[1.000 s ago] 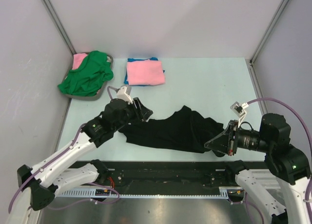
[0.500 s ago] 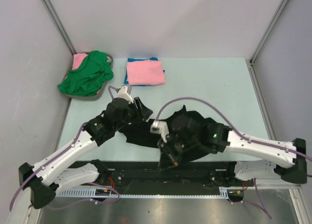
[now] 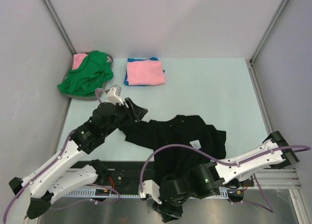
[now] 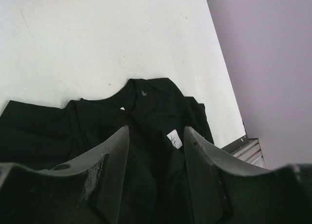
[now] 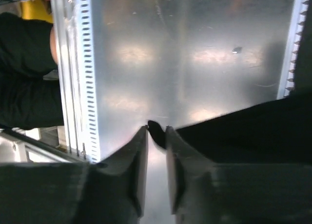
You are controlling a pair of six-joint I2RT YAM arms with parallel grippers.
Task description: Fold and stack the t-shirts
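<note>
Right pincer (image 5: 156,131) nips black t-shirt (image 3: 180,134) hem, drawn past counter (image 3: 209,83) edge — likely spreading it flat. Left pincer (image 4: 155,136) parted over cloth — grip unclear.

You see a pale bench (image 3: 204,87) enclosed by grey walls (image 3: 161,19); a dark tray (image 3: 108,59) occupies its far-left corner; a black rail (image 3: 131,169) runs along its near edge; below lies a perforated metal plate (image 5: 195,63).
</note>
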